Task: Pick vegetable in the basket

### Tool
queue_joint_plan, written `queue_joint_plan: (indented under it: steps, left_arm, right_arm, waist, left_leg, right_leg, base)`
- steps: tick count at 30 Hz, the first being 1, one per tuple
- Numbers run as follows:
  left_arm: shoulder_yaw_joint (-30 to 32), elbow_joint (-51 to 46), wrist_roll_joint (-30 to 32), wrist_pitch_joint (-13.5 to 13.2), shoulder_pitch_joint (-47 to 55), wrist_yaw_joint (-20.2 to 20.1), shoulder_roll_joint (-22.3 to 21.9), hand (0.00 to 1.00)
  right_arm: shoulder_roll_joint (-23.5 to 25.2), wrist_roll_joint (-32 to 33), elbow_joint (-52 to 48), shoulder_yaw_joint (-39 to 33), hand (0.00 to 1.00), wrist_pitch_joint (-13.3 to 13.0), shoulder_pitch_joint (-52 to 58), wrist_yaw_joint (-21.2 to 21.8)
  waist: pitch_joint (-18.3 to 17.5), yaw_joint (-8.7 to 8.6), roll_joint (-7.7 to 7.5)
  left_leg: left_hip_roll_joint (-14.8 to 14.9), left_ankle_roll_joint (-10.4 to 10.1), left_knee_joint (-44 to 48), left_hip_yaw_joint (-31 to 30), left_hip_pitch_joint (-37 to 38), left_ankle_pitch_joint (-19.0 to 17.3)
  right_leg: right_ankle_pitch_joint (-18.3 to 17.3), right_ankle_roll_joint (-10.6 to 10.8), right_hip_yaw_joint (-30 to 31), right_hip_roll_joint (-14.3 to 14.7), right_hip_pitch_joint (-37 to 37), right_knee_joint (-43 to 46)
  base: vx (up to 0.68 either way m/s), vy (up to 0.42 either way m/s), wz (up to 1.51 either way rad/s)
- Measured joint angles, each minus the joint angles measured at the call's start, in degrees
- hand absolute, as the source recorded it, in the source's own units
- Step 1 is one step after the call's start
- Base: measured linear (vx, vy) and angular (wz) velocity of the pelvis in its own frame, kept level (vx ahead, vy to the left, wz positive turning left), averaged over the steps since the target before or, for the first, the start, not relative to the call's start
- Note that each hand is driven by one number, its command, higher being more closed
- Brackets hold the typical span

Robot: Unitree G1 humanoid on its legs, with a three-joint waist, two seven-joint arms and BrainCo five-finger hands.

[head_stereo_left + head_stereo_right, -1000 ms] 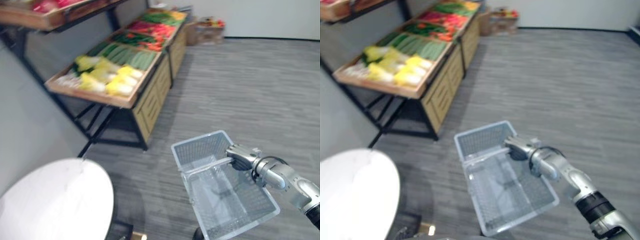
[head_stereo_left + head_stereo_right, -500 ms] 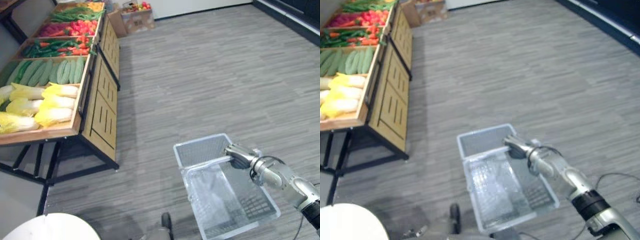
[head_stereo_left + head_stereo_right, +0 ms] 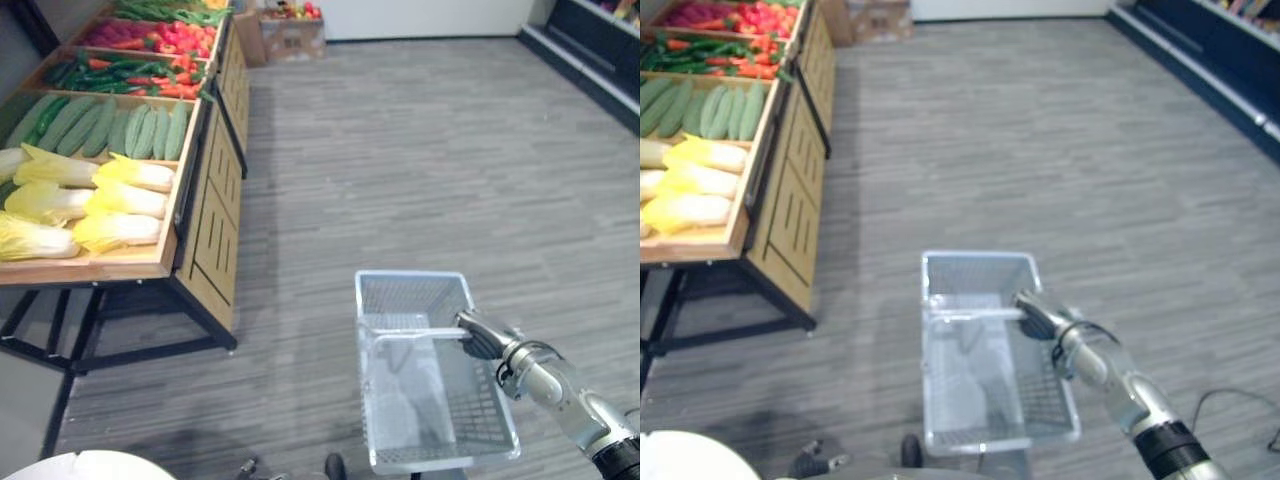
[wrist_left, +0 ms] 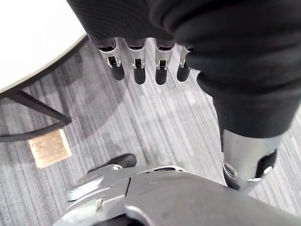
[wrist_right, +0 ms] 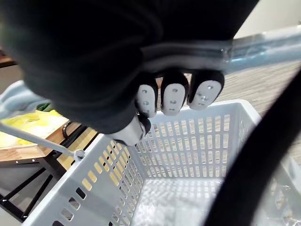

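Note:
A pale grey mesh basket [image 3: 410, 276] hangs low over the floor, and its bottom [image 5: 188, 188] shows bare. My right hand [image 3: 482, 336] is shut on the basket's handle [image 3: 410, 333]; in the right wrist view its fingers [image 5: 174, 97] curl round that bar [image 5: 263, 44]. To the left stands a wooden stand [image 3: 205, 215] with yellow-white cabbages [image 3: 95, 205], green cucumbers [image 3: 110, 128], green and red peppers [image 3: 130, 78]. My left hand [image 4: 139, 70] hangs beside me with straight fingers, holding nothing.
A white round table [image 4: 33, 37] is at my lower left, its edge [image 3: 90, 465] just in view. A cardboard box of produce [image 3: 290, 30] sits past the stand. A dark shelf base [image 3: 590, 55] runs along the far right. Wide grey floor lies between.
The camera has swung, so the stand now sits along the left and the white table has slid to the bottom corner. My right hand still holds the handle; the basket hangs squarer.

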Motion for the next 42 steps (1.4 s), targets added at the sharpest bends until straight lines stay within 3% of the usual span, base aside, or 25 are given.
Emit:
queue_joint_plan:
  steps: [2,5,7,10,12,13,14,15,17,18,19,20,21,22,23,24,26,29,32,33,34,38,40,41,42]
  left_arm:
    - [-0.9,0.0,0.0,0.3,-0.1,0.0,0.3,0.0]
    - [-0.7,-0.1,0.0,0.3,-1.1,-0.1,0.2,0.0]
    - [-0.6,-0.3,0.0,0.3,-2.2,-0.1,-0.3,0.0]
    - [-0.6,-0.3,0.0,0.3,-2.5,-0.1,-1.2,0.0]
    - [0.0,-0.1,0.1,0.3,-1.9,-0.1,-1.1,0.0]
    - [0.5,-0.1,0.4,0.3,-1.2,0.0,-0.7,0.0]
    - [0.8,0.0,0.8,0.4,-1.3,0.0,-0.8,0.0]
    - [1.0,0.1,1.9,0.4,-0.5,-0.1,-2.4,0.0]
    - [2.8,1.2,2.2,0.2,-0.1,-0.3,-3.3,0.0]
    - [3.9,1.7,2.0,0.3,0.0,0.0,-3.7,0.0]
    - [5.0,1.6,1.5,0.3,0.0,0.1,-4.1,0.0]
    - [5.9,1.4,1.6,0.4,0.0,0.1,-4.3,0.0]
    - [7.1,0.9,1.6,0.3,0.2,0.0,-4.4,0.0]
    - [7.5,0.7,1.5,0.3,0.2,-0.1,-4.3,0.0]
    - [8.2,-0.4,1.5,0.3,0.2,0.0,-4.3,0.0]
    - [8.8,-1.1,1.1,0.3,0.2,0.1,-4.2,0.0]
    - [9.4,-2.3,-0.1,0.3,0.1,0.4,-4.3,0.0]
    - [9.5,-2.5,-0.3,0.3,-0.4,0.8,-3.9,0.0]
    - [9.2,-2.4,0.0,0.5,0.3,1.0,-5.1,0.0]
    - [9.8,-2.1,0.0,0.7,0.2,1.0,-5.1,0.0]
    - [9.8,-2.6,0.1,0.9,0.2,1.1,-4.1,0.0]
    - [12.4,-2.3,0.8,1.6,0.8,1.2,-4.3,0.0]
    - [12.9,-2.3,1.9,1.7,1.0,1.3,-4.7,0.0]
    - [12.7,-1.8,1.9,1.7,1.4,1.5,-4.7,0.0]
    - [12.6,-1.9,1.9,1.7,1.8,1.6,-4.6,0.0]
  right_arm:
    - [0.8,-0.7,0.0,-0.8,1.0,-0.1,0.5,0.0]
    - [1.9,-0.4,0.8,-3.5,1.0,-0.2,0.2,-0.6]
    - [2.1,-0.3,2.9,-4.3,1.0,0.1,-0.5,-1.1]
    - [2.2,-0.5,5.4,-5.4,1.0,0.7,-0.3,-1.1]
    - [2.7,-1.0,6.2,-6.6,1.0,0.9,0.8,-1.2]
    - [2.8,-1.0,6.3,-7.4,1.0,0.9,2.3,-1.2]
    - [2.7,-1.0,6.6,-8.4,1.0,1.0,2.6,-1.2]
    - [2.7,-1.0,6.9,-10.3,1.0,1.7,3.6,-1.2]
    - [2.9,-1.0,8.1,-11.7,1.0,3.1,4.0,-1.2]
    - [2.8,-1.0,9.2,-12.6,1.0,3.5,4.2,-1.2]
    - [2.8,-1.0,9.3,-13.1,1.0,3.8,4.5,-1.2]
    - [2.6,-0.9,9.3,-13.6,1.0,4.4,5.5,-1.2]
    - [2.7,-0.9,9.3,-13.7,1.0,4.7,6.4,-1.2]
    - [2.7,-0.9,9.3,-13.9,1.0,4.7,6.9,-1.3]
    - [2.8,-0.9,9.3,-14.4,1.0,4.8,8.1,-1.7]
    - [2.8,-0.9,9.3,-14.9,1.0,4.8,8.8,-2.1]
    - [2.9,-0.9,9.4,-15.8,1.0,5.0,9.2,-2.6]
    - [4.3,-0.9,11.0,-17.7,1.0,5.0,9.8,-3.1]
    - [4.2,-0.9,12.3,-18.1,1.0,5.4,11.2,-3.2]
    - [6.4,-0.9,14.0,-17.3,1.0,5.7,10.0,-3.3]
    - [6.5,-0.9,14.0,-15.7,1.0,5.3,9.3,-3.3]
    - [7.2,-0.8,15.4,-11.4,1.0,4.8,5.0,-3.2]
    - [7.9,-0.7,15.8,-9.8,1.0,4.1,3.9,-3.0]
    - [9.8,-0.7,15.8,-9.7,1.0,3.8,3.8,-3.1]
    - [10.6,-0.7,16.0,-9.6,1.0,3.7,3.8,-3.1]
  waist:
    - [0.2,-0.66,0.29]
    - [0.4,-1.64,0.71]
    - [0.5,-1.89,1.14]
    - [1.0,-1.49,1.42]
    - [1.0,-1.53,0.51]
    - [0.3,-1.77,-0.1]
    - [0.3,-1.68,0.76]
    - [-0.8,-1.58,3.32]
    - [-1.9,-1.7,4.97]
    - [-1.6,-1.64,4.68]
    - [-1.6,-1.62,4.91]
    - [-1.4,-1.42,4.81]
    - [-1.2,-0.74,4.51]
    - [-1.1,-0.45,4.36]
    - [-0.7,0.15,3.78]
    - [-0.5,0.17,3.39]
    - [-0.4,0.28,3.12]
    - [0.0,0.12,2.52]
    - [-0.3,0.45,4.69]
    - [-0.3,1.0,3.44]
    - [0.2,1.09,1.88]
    - [0.7,2.5,0.78]
    - [0.6,3.7,0.6]
    - [0.1,3.54,0.53]
    - [-0.1,3.44,0.42]
  left_leg:
    - [0.5,0.7,0.7,-1.7,2.4,-0.7]
    - [1.2,1.1,0.8,-5.0,4.1,-2.0]
    - [1.8,0.0,0.9,-7.4,4.4,-2.8]
    - [2.2,-2.1,1.0,-10.1,6.2,-5.6]
    - [2.2,-3.5,2.0,-11.7,8.3,-8.6]
    - [2.8,-4.1,4.1,-13.7,8.4,-12.6]
    - [4.0,-4.6,5.6,-14.1,8.5,-14.5]
    - [7.7,-5.7,7.7,-14.5,8.3,-16.1]
    - [9.4,-6.7,18.4,-14.8,4.2,-13.7]
    - [10.5,-8.2,28.4,-13.7,-0.4,-9.6]
    - [11.0,-9.1,32.8,-13.5,-2.6,-6.6]
    - [12.5,-10.5,40.8,-12.5,-6.1,2.0]
    - [15.1,-9.7,48.5,-9.9,-9.3,5.5]
    - [16.1,-8.7,52.0,-8.2,-10.8,4.7]
    - [17.4,-5.9,57.1,-4.4,-13.8,2.4]
    - [17.7,-5.5,58.4,-2.3,-16.0,1.3]
    - [18.0,-5.5,56.2,1.9,-20.6,-0.2]
    - [16.8,-5.3,39.9,11.6,-23.5,-0.5]
    - [11.8,-7.2,10.3,16.9,-20.0,8.8]
    - [9.4,-0.1,7.5,16.9,-18.6,10.1]
    - [8.3,-0.3,8.6,16.4,-19.5,8.6]
    - [8.0,2.5,16.4,18.2,-19.7,2.6]
    - [7.7,2.0,14.8,18.6,-17.3,1.0]
    - [6.8,1.8,11.1,18.8,-14.7,1.0]
    - [6.2,1.8,9.5,19.1,-13.4,1.0]
  right_leg:
    - [-3.2,-1.7,-0.2,0.0,-2.6,5.1]
    - [-5.0,-2.4,-3.3,0.3,-4.3,-6.6]
    - [-2.7,0.4,-1.9,1.1,-4.3,-25.8]
    - [0.0,4.3,1.0,-0.4,-3.8,-44.0]
    - [-0.1,4.3,1.1,-2.0,-3.1,-44.3]
    - [-0.2,4.1,1.3,-2.1,-2.2,-41.9]
    - [2.1,5.3,1.2,-1.2,-2.6,-39.9]
    - [2.2,5.5,-0.2,1.3,-3.3,-36.1]
    - [2.4,4.0,-2.5,2.8,-2.7,-33.1]
    - [1.0,1.7,-3.8,3.2,-0.7,-33.0]
    - [0.5,1.3,-4.6,3.5,0.5,-33.0]
    - [-0.7,0.0,-5.9,4.4,3.7,-33.8]
    - [-1.5,-1.0,-6.8,5.1,7.7,-36.3]
    - [-1.7,-1.3,-7.1,5.5,9.5,-37.5]
    - [-1.8,-1.5,-8.0,5.9,13.8,-40.6]
    - [-1.9,-1.6,-9.0,5.8,16.6,-42.8]
    - [-2.0,-1.4,-10.7,5.8,19.8,-45.8]
    - [-3.9,0.6,-13.5,4.5,22.8,-47.2]
    - [-7.2,3.3,-16.0,5.4,26.2,-47.2]
    - [-8.7,2.7,-15.0,5.1,27.2,-47.6]
    - [-8.9,2.4,-12.9,4.9,27.2,-48.0]
    - [-6.4,4.1,-10.6,3.5,30.8,-48.9]
    - [-6.3,3.9,-9.2,2.5,28.9,-42.1]
    - [-6.1,4.5,-7.8,0.7,23.4,-29.6]
    - [-5.1,7.1,-6.6,-0.4,20.6,-23.3]
  base:
    - [0.26,0.024,0.48]
    - [0.3,-0.026,0.6]
    - [0.33,-0.098,0.66]
    - [0.32,-0.177,0.49]
    - [0.42,-0.359,0.57]
    - [0.41,-0.395,0.61]
    - [0.52,-0.508,0.53]
    - [0.26,-0.243,0.3]
    - [0.54,-0.438,0.36]
    - [0.61,-0.458,0.33]
    - [0.52,-0.355,0.28]
    - [0.43,-0.26,0.27]
    - [0.51,-0.306,0.21]
    - [0.48,-0.275,0.13]
    - [0.47,-0.261,0.21]
    - [0.49,-0.231,0.34]
    - [0.37,-0.108,0.33]
    - [0.29,0.072,0.44]
    - [0.38,0.193,0.52]
    - [0.4,0.2,0.45]
    - [0.33,0.156,0.49]
    - [0.29,0.102,0.18]
    - [0.21,0.116,-0.04]
    - [0.16,0.118,0.03]
    - [0.28,0.152,0.19]
